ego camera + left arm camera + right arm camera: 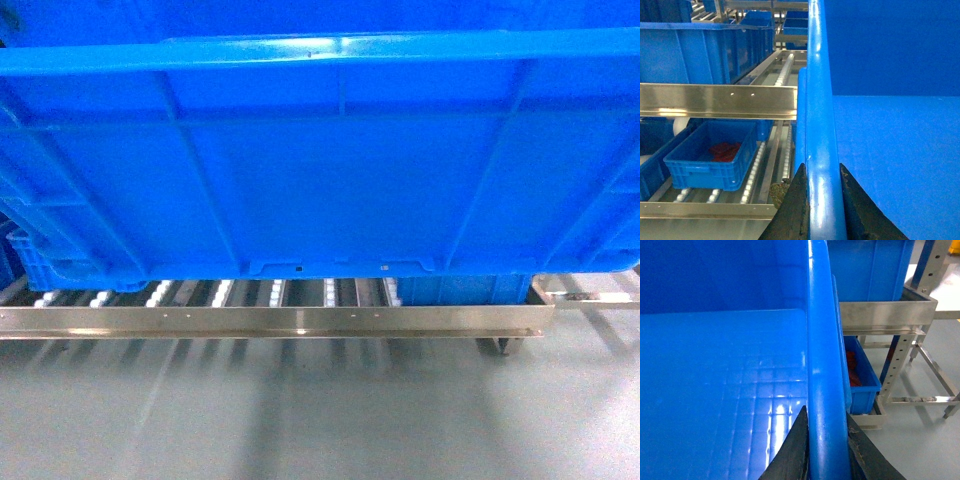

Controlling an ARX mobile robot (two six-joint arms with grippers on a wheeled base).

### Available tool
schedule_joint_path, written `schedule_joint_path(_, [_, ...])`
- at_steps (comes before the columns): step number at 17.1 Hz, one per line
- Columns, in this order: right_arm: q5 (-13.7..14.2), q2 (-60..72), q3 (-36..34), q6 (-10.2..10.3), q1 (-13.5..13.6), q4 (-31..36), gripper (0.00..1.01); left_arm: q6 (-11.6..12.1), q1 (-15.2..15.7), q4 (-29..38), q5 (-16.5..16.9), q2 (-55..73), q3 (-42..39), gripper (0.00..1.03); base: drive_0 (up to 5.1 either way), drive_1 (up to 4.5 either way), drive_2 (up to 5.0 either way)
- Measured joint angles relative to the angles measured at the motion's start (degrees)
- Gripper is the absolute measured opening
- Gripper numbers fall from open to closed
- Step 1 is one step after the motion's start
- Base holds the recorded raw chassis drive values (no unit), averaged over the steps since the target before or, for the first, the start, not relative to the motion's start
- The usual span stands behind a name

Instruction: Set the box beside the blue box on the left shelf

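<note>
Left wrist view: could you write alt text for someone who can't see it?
The left gripper is clamped on the thick rim of a large blue box, one finger on each side. Beyond, a silvery roller shelf holds a smaller blue bin containing something red.

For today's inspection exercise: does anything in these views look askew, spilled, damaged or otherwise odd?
Nothing stands out. The box sits level, each side rim clamped by the left gripper and right gripper, above the left shelf. No spill or damage shows.

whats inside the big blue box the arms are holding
Nothing shows inside the box: both wrist views see a bare blue floor. The far corners and the strip under each rim, where the left pincer and right pincer clamp, stay hidden.
</note>
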Motion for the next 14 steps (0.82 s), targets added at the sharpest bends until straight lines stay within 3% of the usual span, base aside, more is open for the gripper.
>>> schedule_joint_path(14, [-0.1,0.1,0.0,0.1,0.3,0.1,0.09,0.2,0.4,0.2,0.0,0.0,0.0,0.09,-4.9,2.45,2.4])
